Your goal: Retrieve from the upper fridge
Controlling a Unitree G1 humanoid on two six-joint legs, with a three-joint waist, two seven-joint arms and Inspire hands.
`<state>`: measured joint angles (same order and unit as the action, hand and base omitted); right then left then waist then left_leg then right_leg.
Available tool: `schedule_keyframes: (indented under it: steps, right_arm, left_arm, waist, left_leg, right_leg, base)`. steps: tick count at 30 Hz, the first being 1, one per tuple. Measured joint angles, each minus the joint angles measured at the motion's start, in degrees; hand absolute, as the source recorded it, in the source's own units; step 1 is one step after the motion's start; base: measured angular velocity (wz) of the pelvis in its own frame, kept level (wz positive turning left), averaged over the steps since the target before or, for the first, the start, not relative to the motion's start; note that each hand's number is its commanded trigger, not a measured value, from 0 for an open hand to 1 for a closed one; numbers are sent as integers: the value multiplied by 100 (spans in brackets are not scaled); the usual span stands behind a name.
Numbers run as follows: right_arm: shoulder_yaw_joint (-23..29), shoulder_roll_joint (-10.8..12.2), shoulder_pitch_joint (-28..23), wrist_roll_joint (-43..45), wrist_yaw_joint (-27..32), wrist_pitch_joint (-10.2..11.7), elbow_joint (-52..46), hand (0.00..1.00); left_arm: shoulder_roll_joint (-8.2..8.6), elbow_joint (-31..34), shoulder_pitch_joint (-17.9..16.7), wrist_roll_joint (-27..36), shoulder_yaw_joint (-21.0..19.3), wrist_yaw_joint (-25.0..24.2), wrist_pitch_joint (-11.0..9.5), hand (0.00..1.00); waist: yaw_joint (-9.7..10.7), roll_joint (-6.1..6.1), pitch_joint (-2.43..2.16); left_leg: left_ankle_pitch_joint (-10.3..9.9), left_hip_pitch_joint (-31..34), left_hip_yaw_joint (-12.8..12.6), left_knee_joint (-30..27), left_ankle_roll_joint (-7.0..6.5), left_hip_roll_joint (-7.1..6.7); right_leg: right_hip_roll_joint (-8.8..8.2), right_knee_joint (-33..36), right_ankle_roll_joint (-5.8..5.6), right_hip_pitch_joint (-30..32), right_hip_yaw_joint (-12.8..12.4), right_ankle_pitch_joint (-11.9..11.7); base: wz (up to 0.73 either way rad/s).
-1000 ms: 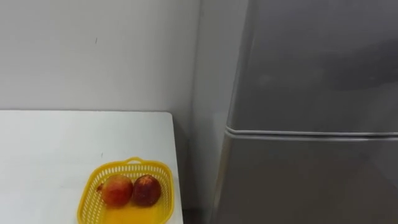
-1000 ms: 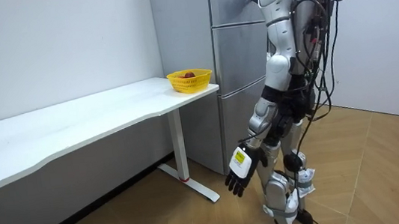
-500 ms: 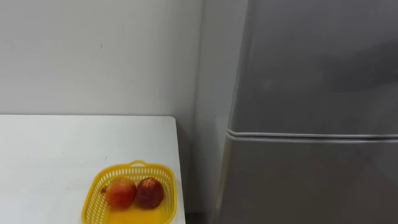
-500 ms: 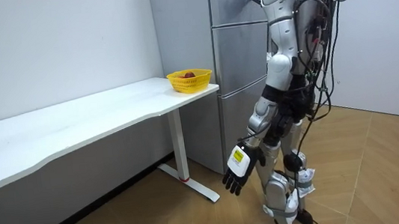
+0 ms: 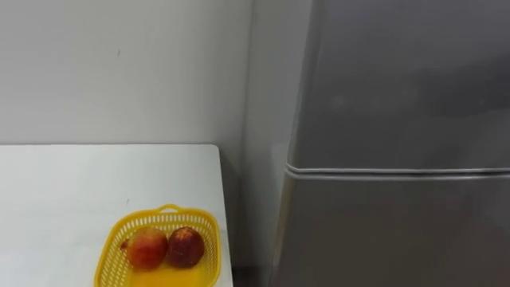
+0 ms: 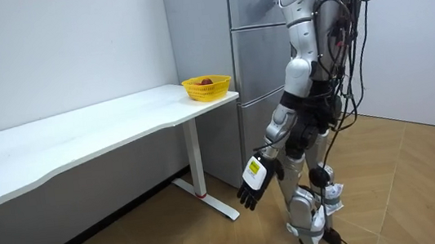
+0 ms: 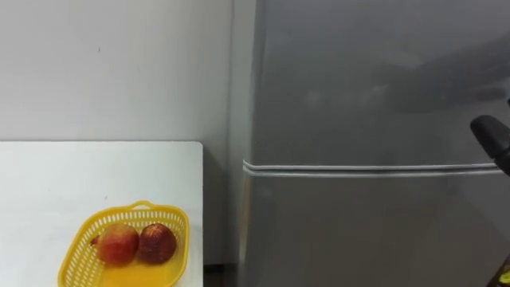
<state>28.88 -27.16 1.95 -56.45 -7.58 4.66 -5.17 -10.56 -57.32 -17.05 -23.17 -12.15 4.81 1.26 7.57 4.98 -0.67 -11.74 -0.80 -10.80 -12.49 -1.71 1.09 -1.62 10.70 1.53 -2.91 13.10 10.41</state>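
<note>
Fridge (image 5: 398, 199) stands right of the desk (image 5: 64, 191) with both doors closed, the upper door (image 5: 406, 80) included. A yellow basket (image 5: 187, 212) near the desk's right edge holds two reddish fruits (image 5: 147, 247). The left hand (image 6: 250, 192) hangs low by the robot's thigh, fingers released; a dark part of the right hand (image 7: 492, 137) shows before the upper door, and I cannot tell how its fingers are set.

Head stereo pair close to fridge (image 5: 398, 119) and basket (image 5: 163, 212); room camera farther, side-on, same two.
</note>
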Motion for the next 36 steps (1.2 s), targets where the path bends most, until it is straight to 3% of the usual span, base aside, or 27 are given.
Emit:
schedule_keyframes:
  steps: [5,11,14,18,25,28,30,36]
  right_arm:
    - [3,1,-215,760,691,-39,309,0]
    - [95,51,-779,1684,1814,-106,681,0]
    - [107,90,-800,2071,2401,-98,1464,0]
    - [-18,540,-992,2747,3037,-78,1978,0]
    - [-696,1259,-1192,2806,3181,-101,3470,0]
    - [-931,1316,-1198,2961,3156,-103,4084,0]
    - [-1062,1362,-1198,3058,3007,-99,4516,0]
    - [-1487,1438,-1135,3701,2905,-103,5765,0]
  left_arm:
    - [-8,-2,-9,30,-4,68,0,0]
    - [-7,39,54,11,22,318,69,0]
    - [-30,42,100,12,20,474,78,0]
    - [-29,59,139,47,221,455,124,0]
    - [39,-15,180,43,403,450,123,0]
    - [90,-16,172,49,409,449,129,0]
    - [106,-16,165,63,451,379,120,0]
    - [109,-53,142,42,448,357,93,0]
  waist:
    - [24,-17,0]
    - [4,11,37]
    - [-25,31,33]
    - [-116,-23,23]
    - [-182,-93,24]
    - [-208,-141,28]
    - [-200,-207,55]
    - [-341,-222,56]
  left_leg:
    - [-2,-64,-25,85,1,6]
    - [-1,-52,-41,92,0,-6]
    - [0,-78,-41,105,1,-7]
    - [3,-89,-161,121,5,6]
    - [2,-134,-155,178,5,-3]
    - [1,-165,-149,202,4,-17]
    - [2,-184,-127,206,3,-31]
    - [0,-215,-93,206,1,-46]
  right_leg:
    - [5,15,1,-27,-41,-5]
    - [-2,-13,-7,13,-68,7]
    - [1,-16,-8,-2,-71,7]
    - [25,-17,-6,6,-187,4]
    - [38,-105,-23,-6,-222,-7]
    - [21,-99,-31,-27,-200,-3]
    - [11,-109,-37,-96,-189,-1]
    - [4,-104,-57,-105,-182,33]
  base:
    - [-6]
    - [0]
    - [0]
    - [-15]
    - [-1]
    - [0]
    - [4]
    - [2]
